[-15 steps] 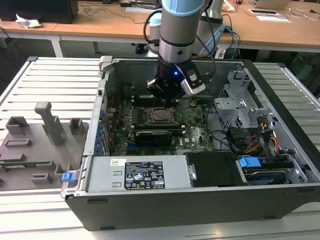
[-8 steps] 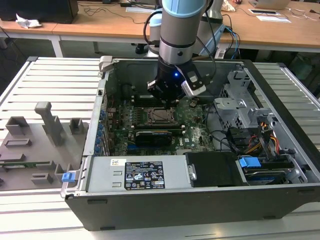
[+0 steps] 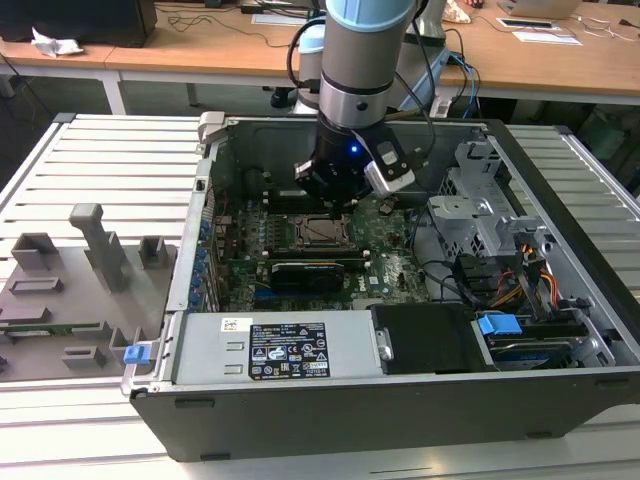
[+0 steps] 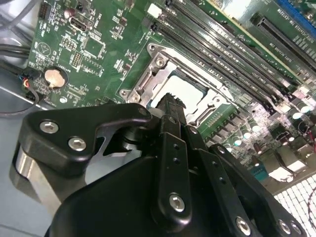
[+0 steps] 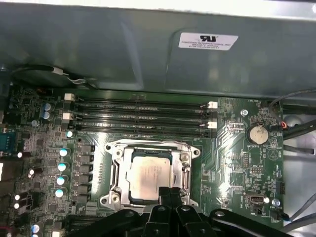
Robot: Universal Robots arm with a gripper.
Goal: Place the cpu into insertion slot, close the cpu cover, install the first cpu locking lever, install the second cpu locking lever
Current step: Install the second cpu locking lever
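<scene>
The cpu (image 5: 152, 177) is seen lying in the insertion slot (image 5: 150, 174) of the motherboard (image 5: 237, 163), its pale metal top level and framed on all sides; in the first wrist view the cpu cover (image 5: 185, 170) appears already lowered around it, though this is judged rather than plainly seen. The tool (image 5: 170, 195) is held just above the near edge of the slot, its two black fingers (image 4: 170, 116) drawn together to a narrow stance with nothing gripped between them, as is shown in both wrist views. In the exterior view the tool (image 3: 335, 195) is placed low inside the open computer case (image 3: 560, 330), directly over the slot. Risk is judged chiefly from this closeness: were the fingertips brought down off line, the cpu top could be scratched or the cover pressed unevenly, so that the chip might be tilted on its contacts. A locking lever cannot be clearly made out here, so a lever could be missed or slipped off by the narrow tips. The memory slots (image 5: 140, 116) beside the socket, and the cables (image 3: 455, 275) within the case, could be struck by the wrist if it were swung sideways
</scene>
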